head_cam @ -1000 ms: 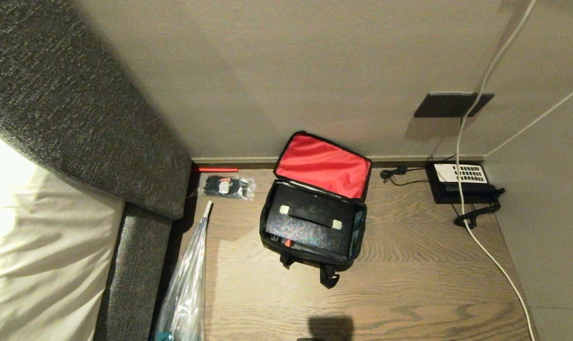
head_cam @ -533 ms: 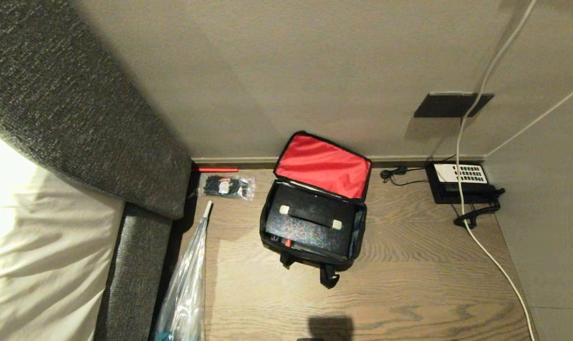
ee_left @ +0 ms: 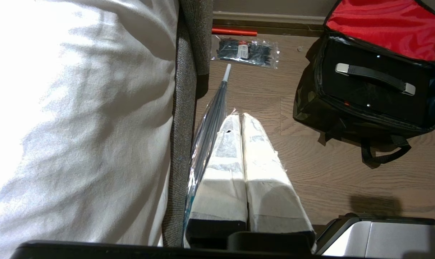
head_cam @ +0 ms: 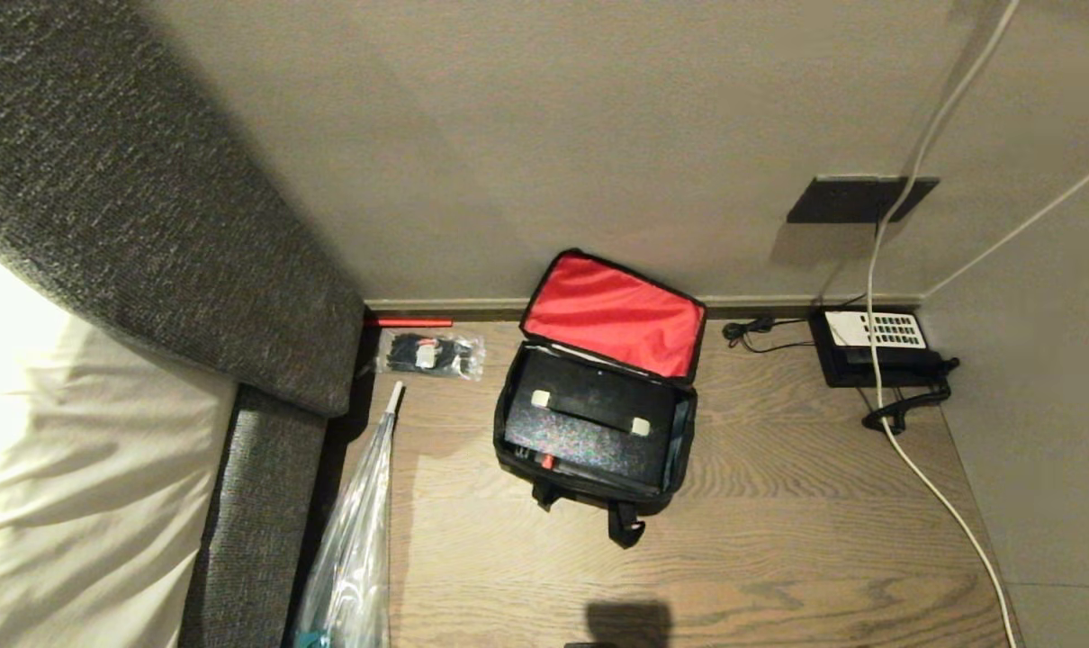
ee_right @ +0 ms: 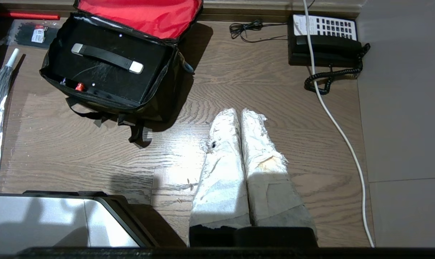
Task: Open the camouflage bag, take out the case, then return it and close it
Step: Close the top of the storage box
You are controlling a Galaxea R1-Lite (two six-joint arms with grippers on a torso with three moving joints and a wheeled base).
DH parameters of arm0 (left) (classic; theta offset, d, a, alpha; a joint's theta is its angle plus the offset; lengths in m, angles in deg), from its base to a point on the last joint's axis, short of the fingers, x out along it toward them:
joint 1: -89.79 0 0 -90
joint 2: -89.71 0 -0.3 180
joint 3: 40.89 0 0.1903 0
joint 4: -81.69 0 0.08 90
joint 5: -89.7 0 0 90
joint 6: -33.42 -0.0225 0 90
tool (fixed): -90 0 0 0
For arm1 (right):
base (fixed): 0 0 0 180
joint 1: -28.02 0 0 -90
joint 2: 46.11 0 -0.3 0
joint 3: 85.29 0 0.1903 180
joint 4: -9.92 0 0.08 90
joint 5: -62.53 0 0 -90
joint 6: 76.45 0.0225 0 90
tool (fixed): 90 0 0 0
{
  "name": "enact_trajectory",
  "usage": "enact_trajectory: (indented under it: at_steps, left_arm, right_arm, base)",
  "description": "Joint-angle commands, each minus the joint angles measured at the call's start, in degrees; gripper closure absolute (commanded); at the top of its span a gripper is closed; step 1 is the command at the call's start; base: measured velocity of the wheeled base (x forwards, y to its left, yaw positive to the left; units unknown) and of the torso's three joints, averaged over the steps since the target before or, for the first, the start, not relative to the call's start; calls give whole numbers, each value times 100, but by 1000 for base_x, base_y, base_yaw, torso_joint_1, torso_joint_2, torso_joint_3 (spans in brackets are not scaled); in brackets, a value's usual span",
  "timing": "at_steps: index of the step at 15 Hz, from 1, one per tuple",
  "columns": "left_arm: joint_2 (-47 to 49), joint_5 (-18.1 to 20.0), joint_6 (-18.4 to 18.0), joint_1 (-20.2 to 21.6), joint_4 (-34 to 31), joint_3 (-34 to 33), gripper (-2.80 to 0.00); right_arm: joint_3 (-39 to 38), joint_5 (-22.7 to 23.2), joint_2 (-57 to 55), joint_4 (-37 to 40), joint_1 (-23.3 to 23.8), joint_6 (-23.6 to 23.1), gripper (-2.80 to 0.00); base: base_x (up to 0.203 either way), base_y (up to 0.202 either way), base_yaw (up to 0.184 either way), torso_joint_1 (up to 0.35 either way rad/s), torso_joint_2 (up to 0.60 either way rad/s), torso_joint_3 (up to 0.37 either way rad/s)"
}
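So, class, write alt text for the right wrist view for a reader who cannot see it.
An open green-and-black camouflage fabric bag sits on a wooden floor, its red-lined lid up and a flat black hard case with a strap handle lying inside. The right gripper, its white-wrapped fingers shut and empty, hangs above bare floor beside the bag. A black telephone with white keypad sits by the wall.

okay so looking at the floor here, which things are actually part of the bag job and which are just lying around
Part of the job:
- camouflage bag, lid open, red lining showing
- case, lying inside the bag

Just lying about:
- telephone by the wall
- white cable across the floor
- clear packet of black items
- umbrella in clear wrap
- red stick along the skirting
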State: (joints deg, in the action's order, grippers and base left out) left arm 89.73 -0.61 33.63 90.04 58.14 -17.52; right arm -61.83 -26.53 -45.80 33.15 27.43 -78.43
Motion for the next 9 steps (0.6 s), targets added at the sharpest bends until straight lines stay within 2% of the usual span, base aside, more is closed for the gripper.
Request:
enact_trajectory:
  at_steps: [1,3,9]
  left_arm:
    - [-11,-5,-12,2,9,-9,0]
    - [-11,-5,15,2,9,-18,0]
    - [-11,4,30,2,-8,-9,0]
  right_arm:
    - [-1,3,-4,-4,-2,-5,0]
    - [-1,3,-4,3,-2,-5,0]
    - [-1,3,-4,5,-2,-5,0]
  base:
    - [0,0,0,0,0,0]
    - [111,0,-1,0,2,-2]
    - [186,0,1,2,3,3]
